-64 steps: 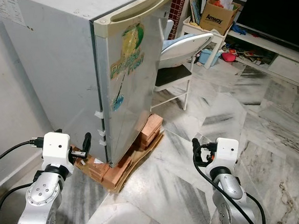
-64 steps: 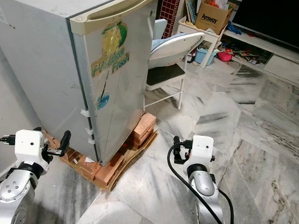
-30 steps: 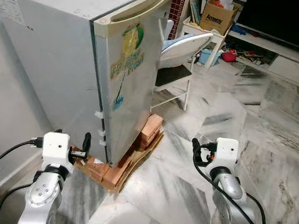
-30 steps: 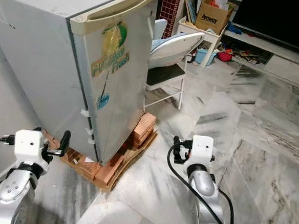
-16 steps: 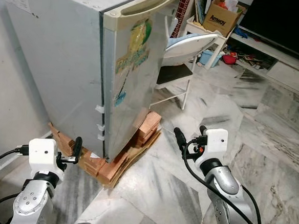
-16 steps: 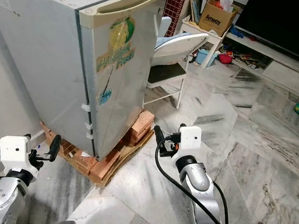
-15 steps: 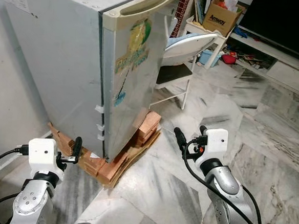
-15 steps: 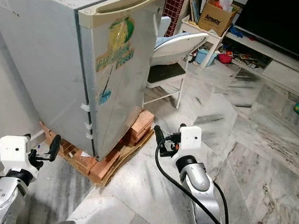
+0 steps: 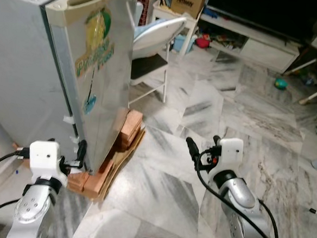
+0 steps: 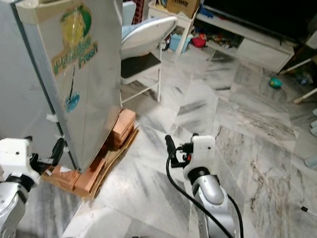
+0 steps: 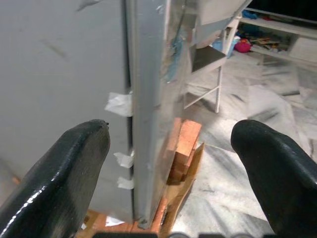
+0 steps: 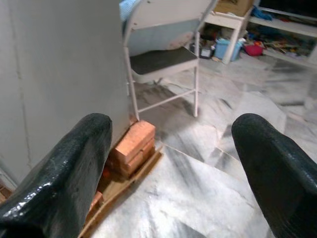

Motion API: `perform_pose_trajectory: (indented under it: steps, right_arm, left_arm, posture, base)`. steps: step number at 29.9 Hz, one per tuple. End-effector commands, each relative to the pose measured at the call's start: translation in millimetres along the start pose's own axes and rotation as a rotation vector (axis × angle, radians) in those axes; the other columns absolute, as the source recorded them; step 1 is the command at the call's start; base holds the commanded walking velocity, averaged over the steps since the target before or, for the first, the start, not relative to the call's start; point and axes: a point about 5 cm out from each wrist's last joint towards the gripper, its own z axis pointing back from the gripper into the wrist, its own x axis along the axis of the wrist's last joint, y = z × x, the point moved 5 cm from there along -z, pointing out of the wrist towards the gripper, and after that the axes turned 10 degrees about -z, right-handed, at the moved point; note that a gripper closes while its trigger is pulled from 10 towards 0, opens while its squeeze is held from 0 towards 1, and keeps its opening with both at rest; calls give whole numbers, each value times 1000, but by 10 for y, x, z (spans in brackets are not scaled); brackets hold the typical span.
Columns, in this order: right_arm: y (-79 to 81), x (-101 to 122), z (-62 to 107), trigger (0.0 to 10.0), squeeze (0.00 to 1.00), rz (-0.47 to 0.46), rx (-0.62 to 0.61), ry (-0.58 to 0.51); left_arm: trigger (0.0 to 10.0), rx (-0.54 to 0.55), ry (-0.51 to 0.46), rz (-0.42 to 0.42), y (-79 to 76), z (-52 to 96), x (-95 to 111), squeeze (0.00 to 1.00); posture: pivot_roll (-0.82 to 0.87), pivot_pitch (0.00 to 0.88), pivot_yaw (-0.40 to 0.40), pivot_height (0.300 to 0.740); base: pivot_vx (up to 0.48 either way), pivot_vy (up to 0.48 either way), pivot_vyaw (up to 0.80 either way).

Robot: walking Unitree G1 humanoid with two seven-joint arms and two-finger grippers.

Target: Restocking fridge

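**Both grippers empty beside the closed fridge**

The left gripper (image 11: 171, 168) hangs low at the fridge's near corner, its two black fingers (image 11: 64, 173) spread wide and holding nothing; between them the wrist view shows the door edge with bits of white tape. The right gripper (image 12: 168, 163) is held out over the marble floor (image 9: 164, 190), fingers (image 12: 59, 168) likewise wide apart and empty, pointing toward the folding chair (image 12: 166, 54).

The grey fridge (image 9: 47, 73) stands to the robot's left, door closed, a fruit sticker (image 9: 96, 38) on its front. It rests on red bricks (image 9: 128, 129) and flattened cardboard (image 9: 117, 162). The folding chair stands just beyond it. Farther off, a cardboard box (image 9: 187, 0) sits on a white stand, near a low TV cabinet (image 9: 261, 47).
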Motion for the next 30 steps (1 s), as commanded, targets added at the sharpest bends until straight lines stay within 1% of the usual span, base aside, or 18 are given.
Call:
perform_pose_trajectory:
  steps: [1, 4, 5, 6, 7, 8, 9, 12, 13, 16, 20, 25, 26, 30]
  right_arm:
    - [-24, 48, -10, 10000, 0, 11, -9, -17]
    - [-21, 70, -31, 10000, 0, 8, -15, -41]
    - [-28, 107, -40, 10000, 0, 19, -27, -64]
    - [-31, 117, -41, 10000, 0, 21, -31, -70]
    - [-38, 122, -43, 10000, 0, 20, -47, -82]
    - [-38, 122, -43, 10000, 0, 20, -47, -82]
    - [-34, 121, -33, 10000, 0, 40, -55, -95]
    - [-30, 118, -11, 10000, 0, 44, -70, -110]
    - [-30, 118, -11, 10000, 0, 44, -70, -110]
    - [-42, 101, 23, 10000, 0, 56, -78, -107]
    - [-64, 89, 42, 10000, 0, 60, -79, -102]
    - [-69, 136, 8, 10000, 0, 72, -60, -104]
    - [-69, 167, -22, 10000, 0, 79, -51, -107]
    - [-61, 194, -56, 10000, 0, 81, -44, -109]
  left_arm:
    - [10000, -2, 1, -7, 9, 9, -5, 0]
    - [10000, -13, 2, -25, 13, -13, -12, 0]
    - [10000, -32, -2, -42, 5, -33, 16, 0]
    - [10000, -37, -3, -46, 3, -39, 25, 0]
    - [10000, -53, -5, -59, 6, -68, 41, 0]
    - [10000, -53, -5, -59, 6, -68, 41, 0]
    - [10000, -65, -7, -65, 20, -112, 57, 0]
    - [10000, -80, -12, -75, 42, -190, 87, 0]
    - [10000, -80, -12, -75, 42, -190, 87, 0]
    - [10000, -84, -12, -71, 60, -251, 91, 0]
    - [10000, -83, -16, -60, 52, -283, 84, 0]
    - [10000, -73, -21, -50, 35, -286, 83, 0]
    - [10000, -69, -22, -33, 17, -275, 73, 0]
    - [10000, -69, -22, -33, -11, -245, 54, 0]
  posture:
    - [136, 52, -114, 740]
    - [138, 34, -73, 740]
    - [138, 29, -56, 740]
    - [138, 29, -56, 740]
    - [133, 20, -31, 740]
    - [133, 20, -31, 740]
    - [125, 13, -6, 740]
    - [112, 6, 12, 740]
    - [112, 6, 12, 740]
    - [93, 4, 15, 740]
    - [87, 9, -11, 740]
    - [90, 20, -31, 740]
    - [92, 22, -35, 740]
    - [97, 26, -43, 740]
  base:
    - [0, 0, 0]
    - [0, 0, 0]
    - [0, 0, 0]
    - [0, 0, 0]
    - [0, 0, 0]
    - [0, 0, 0]
    - [0, 0, 0]
    - [0, 0, 0]
    - [0, 0, 0]
    - [0, 0, 0]
    - [0, 0, 0]
    - [0, 0, -539]
    - [0, 292, -538]
    - [122, 420, -800]
